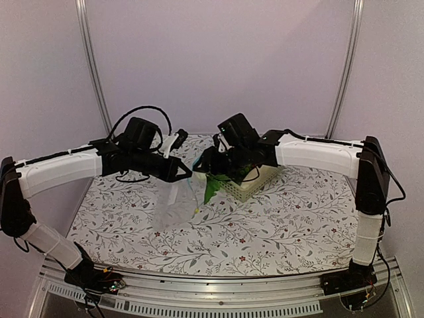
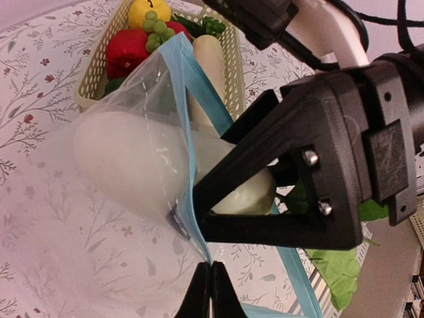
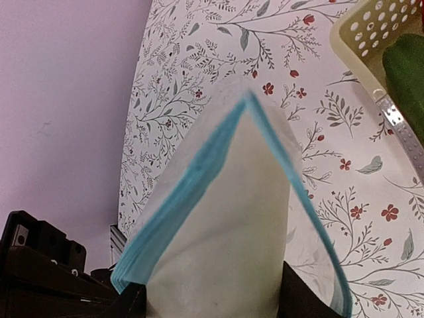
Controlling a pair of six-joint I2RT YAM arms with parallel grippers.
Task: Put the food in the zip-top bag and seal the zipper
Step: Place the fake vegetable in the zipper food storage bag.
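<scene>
My left gripper (image 2: 212, 266) is shut on the light-blue zipper (image 2: 191, 86) of the see-through zip-top bag (image 2: 126, 159) and holds its mouth up above the table. My right gripper (image 3: 215, 306) holds a long white radish (image 3: 225, 232) whose tip is pushed into the open bag mouth, between the two blue strips (image 3: 199, 172). The radish's green leaves (image 2: 338, 271) hang behind the right gripper. In the top view the two grippers, left (image 1: 185, 173) and right (image 1: 207, 165), meet over the bag (image 1: 173, 199).
The pale lattice basket (image 2: 89, 83) stands just beyond the bag and holds a red piece (image 2: 127, 53), a yellow apple (image 2: 147, 10), green grapes (image 2: 156, 30) and another white radish (image 2: 209, 66). The basket also shows in the top view (image 1: 250, 185).
</scene>
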